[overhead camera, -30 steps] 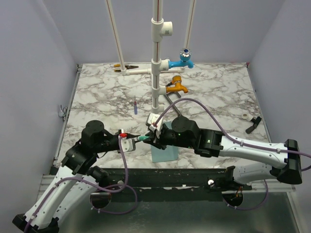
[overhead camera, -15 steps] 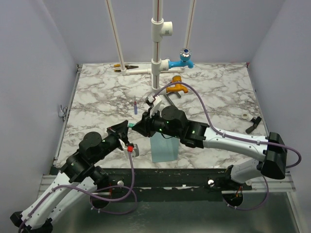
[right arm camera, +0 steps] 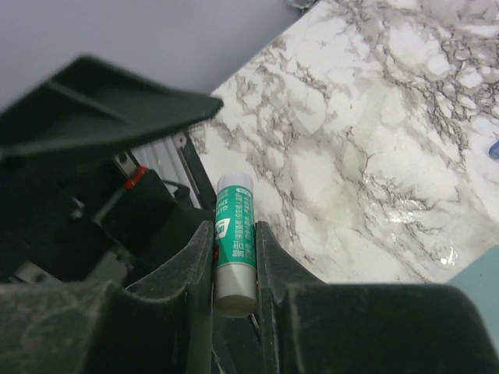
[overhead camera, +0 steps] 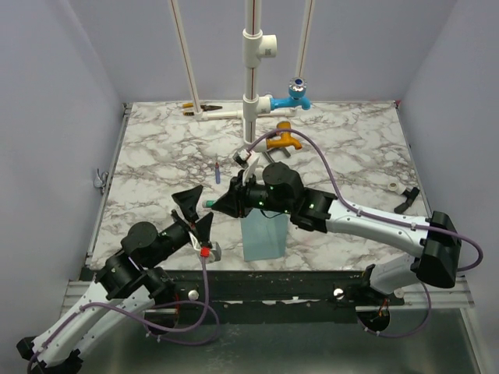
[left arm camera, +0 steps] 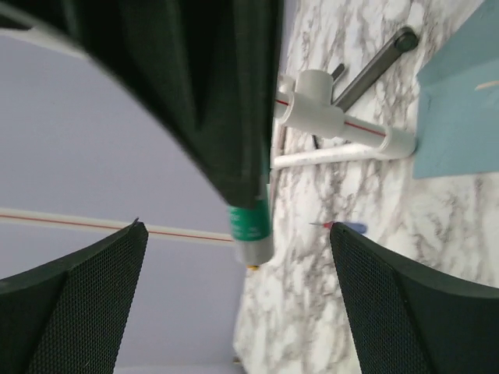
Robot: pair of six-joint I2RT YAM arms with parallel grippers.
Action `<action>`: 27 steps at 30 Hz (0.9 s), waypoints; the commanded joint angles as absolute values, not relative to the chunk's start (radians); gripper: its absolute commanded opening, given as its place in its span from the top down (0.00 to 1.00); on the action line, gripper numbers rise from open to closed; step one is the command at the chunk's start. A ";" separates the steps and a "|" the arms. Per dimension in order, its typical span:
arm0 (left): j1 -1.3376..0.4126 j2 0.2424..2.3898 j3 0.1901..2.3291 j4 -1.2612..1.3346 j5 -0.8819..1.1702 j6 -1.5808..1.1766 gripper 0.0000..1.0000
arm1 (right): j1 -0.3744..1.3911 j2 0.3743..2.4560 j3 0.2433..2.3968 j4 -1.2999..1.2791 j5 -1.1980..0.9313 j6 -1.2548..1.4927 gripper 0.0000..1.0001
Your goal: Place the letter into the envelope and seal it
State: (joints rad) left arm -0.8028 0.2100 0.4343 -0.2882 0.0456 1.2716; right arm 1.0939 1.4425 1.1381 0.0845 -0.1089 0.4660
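Envelope [overhead camera: 263, 240] — teal, lying flat on the marble table [overhead camera: 156, 156] near its front edge, partly under your right arm's wrist. Your right gripper [overhead camera: 226, 204] is clamped on a green-and-white glue stick [right arm camera: 235, 241], held above the table just left of the envelope. Your left gripper [overhead camera: 196, 213] stands wide apart — fingers spread, near the stick's free end.
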 commanded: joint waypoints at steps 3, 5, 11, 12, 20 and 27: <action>-0.789 0.292 0.623 -0.495 0.231 0.735 0.01 | 1.099 1.341 1.120 -0.055 -0.259 0.177 0.99; -0.775 0.295 0.648 -0.552 0.354 0.638 0.01 | 1.099 1.302 1.085 -0.075 -0.269 0.081 0.99; -0.735 0.378 0.694 -0.612 0.536 0.495 0.19 | 1.112 1.212 1.001 -0.068 -0.339 -0.111 0.99; -0.733 0.399 0.702 -0.614 0.542 0.484 0.19 | 1.116 1.209 1.003 -0.078 -0.331 -0.126 0.99; -0.721 0.490 0.759 -0.614 0.594 0.452 0.34 | 1.165 1.206 1.025 -0.149 -0.294 -0.251 0.99; -0.721 0.518 0.759 -0.626 0.594 0.462 0.51 | 1.187 1.172 1.007 -0.123 -0.294 -0.283 0.99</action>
